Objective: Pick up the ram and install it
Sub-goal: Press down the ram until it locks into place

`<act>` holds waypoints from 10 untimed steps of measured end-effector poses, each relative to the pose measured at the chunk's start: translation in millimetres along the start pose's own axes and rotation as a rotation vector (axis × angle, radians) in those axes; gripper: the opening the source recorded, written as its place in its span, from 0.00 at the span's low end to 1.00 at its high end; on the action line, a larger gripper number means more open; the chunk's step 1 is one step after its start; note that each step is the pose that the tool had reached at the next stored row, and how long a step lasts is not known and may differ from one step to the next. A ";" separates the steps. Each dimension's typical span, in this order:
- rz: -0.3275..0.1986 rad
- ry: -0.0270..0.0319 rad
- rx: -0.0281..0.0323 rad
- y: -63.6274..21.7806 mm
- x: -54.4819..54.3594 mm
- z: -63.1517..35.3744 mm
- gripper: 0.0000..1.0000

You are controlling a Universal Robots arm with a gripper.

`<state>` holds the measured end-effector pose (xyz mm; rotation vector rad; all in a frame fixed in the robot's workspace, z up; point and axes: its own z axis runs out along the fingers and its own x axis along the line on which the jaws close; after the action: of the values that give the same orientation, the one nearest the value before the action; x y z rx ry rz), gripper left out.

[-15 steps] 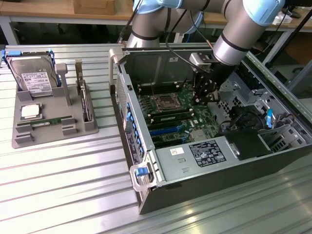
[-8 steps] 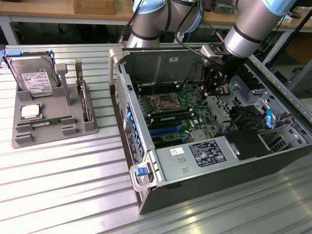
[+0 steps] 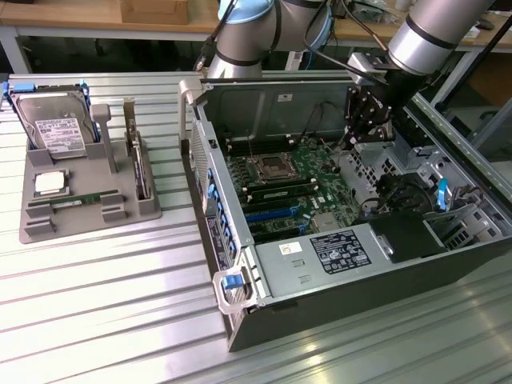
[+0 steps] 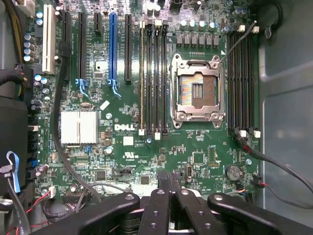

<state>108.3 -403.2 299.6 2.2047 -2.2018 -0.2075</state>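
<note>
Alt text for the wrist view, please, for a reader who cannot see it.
The gripper hangs above a green Dell motherboard inside an open computer case, its black fingers holding nothing. The CPU socket stands empty, flanked by black memory slots.

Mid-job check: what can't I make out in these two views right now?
- Ram label and chips: exterior view, too small.
- Motherboard edge nearest the camera: wrist view, hidden behind the gripper.
- Computer case far end: exterior view, cut off at the exterior view's right.
</note>
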 end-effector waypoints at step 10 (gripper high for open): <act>0.000 0.0002 0.0000 0.0 0.0 -0.1 0.11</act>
<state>108.3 -403.2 299.7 2.2046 -2.2017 -0.2072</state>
